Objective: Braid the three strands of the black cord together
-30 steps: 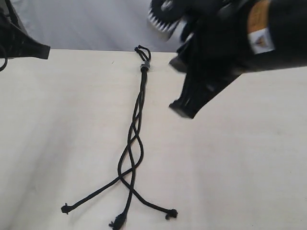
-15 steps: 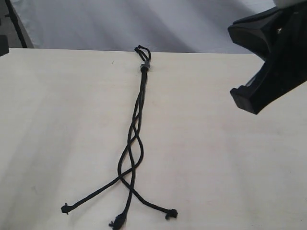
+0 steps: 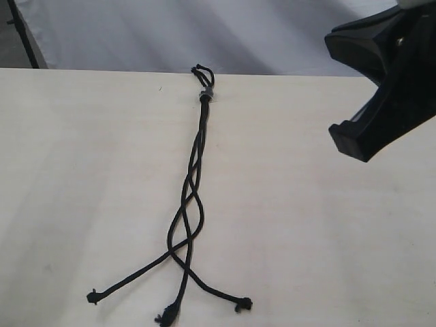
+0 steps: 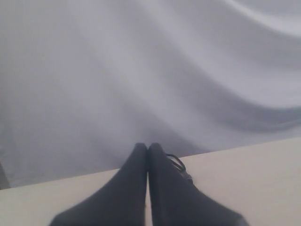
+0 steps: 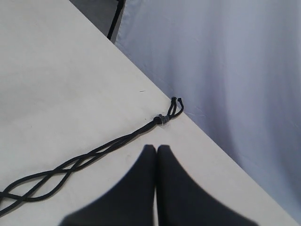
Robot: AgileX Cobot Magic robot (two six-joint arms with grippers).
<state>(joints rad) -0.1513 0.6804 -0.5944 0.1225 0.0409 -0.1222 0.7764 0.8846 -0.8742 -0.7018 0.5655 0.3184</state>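
Note:
The black cord (image 3: 197, 160) lies along the pale table (image 3: 320, 238). Its knotted loop (image 3: 202, 71) with the grey band (image 3: 206, 94) is at the far edge. The three strands (image 3: 185, 225) cross loosely in the middle and fan out to frayed knots (image 3: 92, 296) (image 3: 165, 317) (image 3: 244, 304) near the front edge. My right gripper (image 3: 351, 142) hangs above the table's far right, well away from the cord; in its wrist view it (image 5: 156, 148) is shut and empty, with the loop (image 5: 176, 106) beyond the tips. My left gripper (image 4: 148, 147) is shut and empty, and the loop (image 4: 176, 161) peeks out beside it.
A grey-white cloth backdrop (image 3: 136, 34) hangs behind the table's far edge. A dark stand pole (image 3: 24, 37) rises at the far left corner. Nothing but the cord lies on the table top.
My right arm has swung up and to the right, away from the cord's loop end. The left arm's dark part at the left edge has gone out of view. The cord has not moved.

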